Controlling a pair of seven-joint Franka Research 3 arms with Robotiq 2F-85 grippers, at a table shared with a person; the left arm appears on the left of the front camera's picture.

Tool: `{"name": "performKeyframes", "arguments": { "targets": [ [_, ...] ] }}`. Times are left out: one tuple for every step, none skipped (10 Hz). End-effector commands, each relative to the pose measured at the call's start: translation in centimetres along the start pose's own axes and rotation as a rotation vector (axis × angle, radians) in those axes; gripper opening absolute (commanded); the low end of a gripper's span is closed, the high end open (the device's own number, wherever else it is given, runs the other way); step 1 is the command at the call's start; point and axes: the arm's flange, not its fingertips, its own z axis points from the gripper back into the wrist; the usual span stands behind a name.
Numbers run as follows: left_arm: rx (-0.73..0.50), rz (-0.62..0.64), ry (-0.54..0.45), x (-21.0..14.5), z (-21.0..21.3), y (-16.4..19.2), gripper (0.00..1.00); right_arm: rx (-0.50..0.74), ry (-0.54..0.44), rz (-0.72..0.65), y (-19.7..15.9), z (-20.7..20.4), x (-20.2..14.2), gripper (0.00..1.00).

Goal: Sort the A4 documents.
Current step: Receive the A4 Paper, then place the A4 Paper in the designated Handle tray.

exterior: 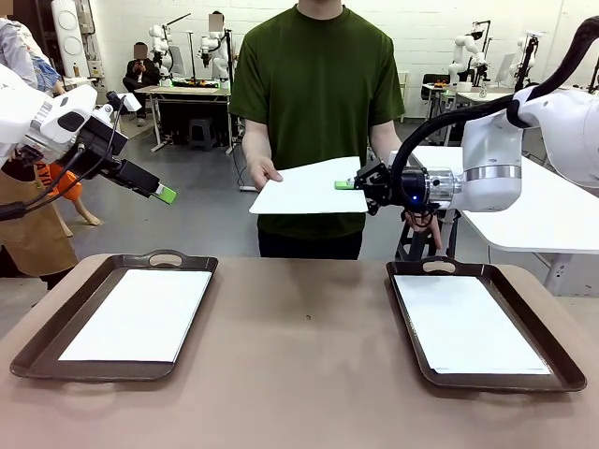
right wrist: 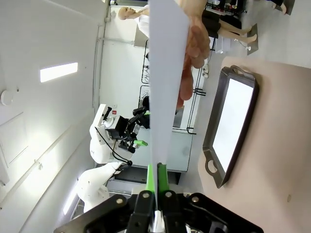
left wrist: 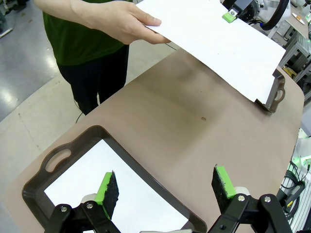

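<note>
Nearest me, on the brown table [exterior: 299,355], sit two dark brown trays with handles. The left tray [exterior: 56,351] holds a white sheet [exterior: 140,313] lying flat inside it, and the right tray [exterior: 547,360] holds another white sheet [exterior: 473,323] the same way. The two trays are well apart, with bare tabletop between them.

Above the left tray hangs the left gripper [exterior: 165,195], raised off the table and angled toward the middle. Its green-padded fingers [left wrist: 106,190] stand spread wide with nothing between them; in the left wrist view the tray below [left wrist: 48,170] and its sheet [left wrist: 107,204] show through the gap.

Farther back, over the far edge of the table, the right gripper [exterior: 344,184] reaches in from the right side at chest height. Its fingers [right wrist: 156,180] are pressed together on the edge of a third white sheet [exterior: 309,187], pinching it. In the right wrist view that sheet [right wrist: 165,73] runs edge-on straight up from the closed green pads.

At the far side stands a person in a dark green shirt [exterior: 318,84]. One hand [exterior: 265,172] holds the opposite side of the same sheet, so the paper hangs level in the air between hand and gripper, clear of the table.
</note>
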Motion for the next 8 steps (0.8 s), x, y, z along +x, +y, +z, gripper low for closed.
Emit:
{"name": "performKeyframes", "arguments": {
  "targets": [
    [-0.004,-0.002,-0.009,-0.08,0.07,0.07,1.00,-0.006,-0.006,-0.003,-0.18,-0.11,0.01,0.00],
    [-0.004,-0.002,-0.009,-0.08,0.07,0.07,1.00,-0.006,-0.006,-0.003,-0.18,-0.11,0.01,0.00],
    [-0.004,-0.002,-0.009,-0.08,0.07,0.07,1.00,-0.006,-0.006,-0.003,-0.18,-0.11,0.01,0.00],
    [-0.004,-0.002,-0.009,-0.08,0.07,0.07,1.00,-0.006,-0.006,-0.003,-0.18,-0.11,0.01,0.00],
    [-0.004,-0.002,-0.009,-0.08,0.07,0.07,1.00,-0.006,-0.006,-0.003,-0.18,-0.11,0.01,0.00],
    [-0.004,-0.002,-0.009,-0.08,0.07,0.07,1.00,-0.006,-0.006,-0.003,-0.18,-0.11,0.01,0.00],
    [-0.004,-0.002,-0.009,-0.08,0.07,0.07,1.00,-0.006,-0.006,-0.003,-0.18,-0.11,0.01,0.00],
    [-0.004,-0.002,-0.009,-0.08,0.07,0.07,1.00,-0.006,-0.006,-0.003,-0.18,-0.11,0.01,0.00]
  ]
}}
